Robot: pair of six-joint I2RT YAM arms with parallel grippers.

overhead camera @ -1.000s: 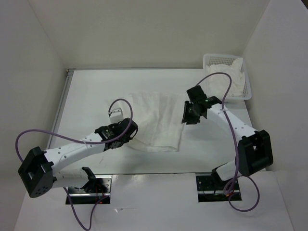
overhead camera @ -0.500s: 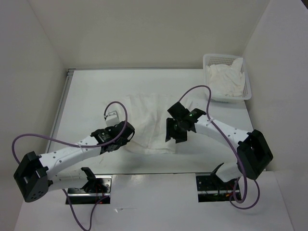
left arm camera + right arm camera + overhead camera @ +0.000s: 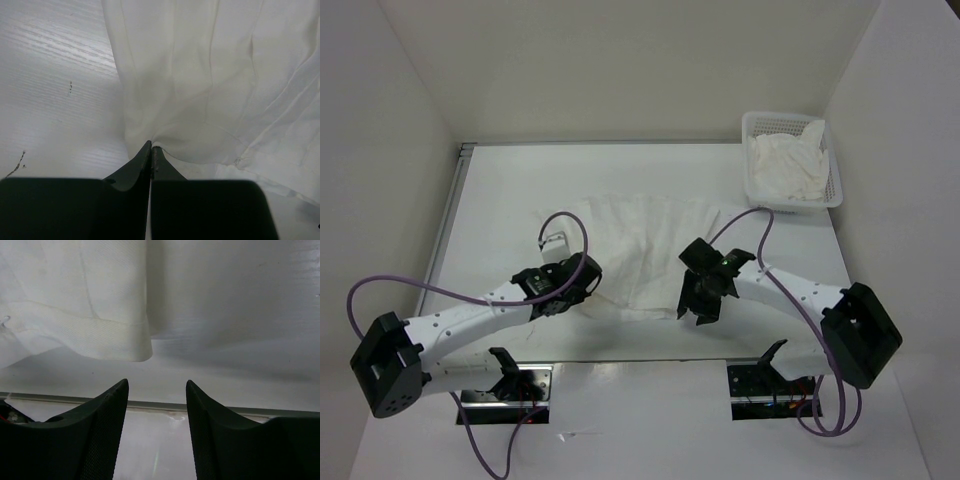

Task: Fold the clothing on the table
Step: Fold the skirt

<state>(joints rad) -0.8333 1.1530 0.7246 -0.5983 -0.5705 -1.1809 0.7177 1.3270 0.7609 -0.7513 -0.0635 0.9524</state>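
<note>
The left gripper [image 3: 151, 151] is clamped tight on the clothing [image 3: 640, 240] at its 7 o'clock corner, with the garment spread flat in the middle of the surface [image 3: 490, 200], so this looks like the set-up for a first fold. Over to the right gripper [image 3: 156, 385]: its fingers are apart and empty, just short of the 5 o'clock corner, and next it would need to close on that hem. From overhead both corners are covered, and I cannot tell how many layers the left has caught.
</note>
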